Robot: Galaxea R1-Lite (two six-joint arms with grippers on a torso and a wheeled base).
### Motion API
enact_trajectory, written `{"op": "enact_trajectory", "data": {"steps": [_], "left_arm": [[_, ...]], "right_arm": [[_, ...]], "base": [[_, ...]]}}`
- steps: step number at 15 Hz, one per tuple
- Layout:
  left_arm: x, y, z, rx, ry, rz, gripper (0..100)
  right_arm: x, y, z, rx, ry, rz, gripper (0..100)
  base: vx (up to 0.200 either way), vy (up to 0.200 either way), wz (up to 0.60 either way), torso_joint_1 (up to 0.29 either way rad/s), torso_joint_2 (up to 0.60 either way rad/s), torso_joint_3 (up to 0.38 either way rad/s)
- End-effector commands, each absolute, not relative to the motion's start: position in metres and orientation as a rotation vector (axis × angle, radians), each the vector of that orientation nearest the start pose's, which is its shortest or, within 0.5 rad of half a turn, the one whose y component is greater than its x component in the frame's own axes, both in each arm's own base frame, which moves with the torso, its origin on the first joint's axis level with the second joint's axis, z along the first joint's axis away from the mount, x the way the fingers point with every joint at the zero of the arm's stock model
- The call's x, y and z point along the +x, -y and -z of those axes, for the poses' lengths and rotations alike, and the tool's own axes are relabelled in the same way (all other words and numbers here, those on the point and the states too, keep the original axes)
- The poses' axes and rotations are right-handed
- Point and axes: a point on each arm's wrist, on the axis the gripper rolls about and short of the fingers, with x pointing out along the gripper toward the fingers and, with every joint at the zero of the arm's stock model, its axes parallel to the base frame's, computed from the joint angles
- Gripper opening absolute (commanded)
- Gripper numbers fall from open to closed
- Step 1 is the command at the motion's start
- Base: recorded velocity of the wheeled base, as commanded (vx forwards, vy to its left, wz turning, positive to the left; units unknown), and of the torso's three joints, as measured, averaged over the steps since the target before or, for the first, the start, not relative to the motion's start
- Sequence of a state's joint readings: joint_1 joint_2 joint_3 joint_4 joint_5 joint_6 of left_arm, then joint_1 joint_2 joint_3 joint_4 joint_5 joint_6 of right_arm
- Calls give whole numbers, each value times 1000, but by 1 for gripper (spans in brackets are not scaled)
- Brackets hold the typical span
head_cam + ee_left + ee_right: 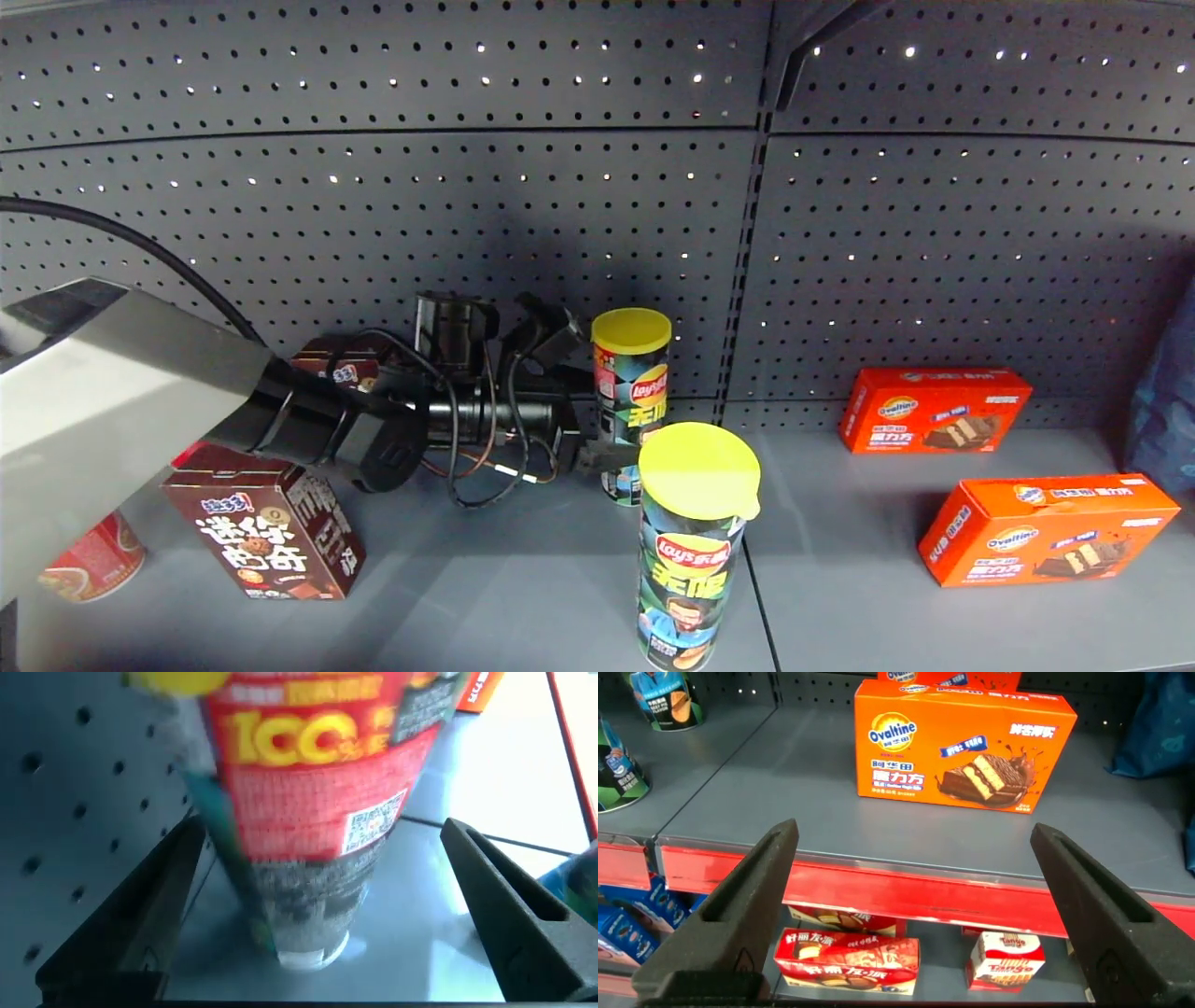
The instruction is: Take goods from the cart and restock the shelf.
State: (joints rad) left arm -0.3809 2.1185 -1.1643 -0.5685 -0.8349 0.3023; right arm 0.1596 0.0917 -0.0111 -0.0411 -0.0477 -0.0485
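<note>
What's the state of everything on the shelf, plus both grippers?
Left gripper: open, one finger on each side of the rear can, gaps on both sides.
Rear can: upright, lid on, standing on the shelf.
Front can: upright, lid on, free.
Brown box: upright, closed.
Rear orange box: closed.
Front orange box: closed.
Right gripper: open, empty, in front of the shelf edge.

Left arm [121, 392] — boxy silver-grey link, black cylindrical wrist, looping black and orange cables [453, 448]
</note>
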Motion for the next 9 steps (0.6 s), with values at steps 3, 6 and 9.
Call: {"op": "enact_trajectory", "data": {"steps": [3,6,9], "left_arm": [[362,149,-127,166,-205,1212,100],[347,143,-120,166,-215,1205,100],[340,132,-123,176,-202,1158,100]], "right_arm": [[-16,4,-85,-53,-38,-113,100],[-16,4,-85,-53,-35,-113,100],[-16,4,-85,-53,-38,-113,100]], "base": [[0,0,0,0,0,0],[0,0,0,0,0,0],[0,0,0,0,0,0]]}}
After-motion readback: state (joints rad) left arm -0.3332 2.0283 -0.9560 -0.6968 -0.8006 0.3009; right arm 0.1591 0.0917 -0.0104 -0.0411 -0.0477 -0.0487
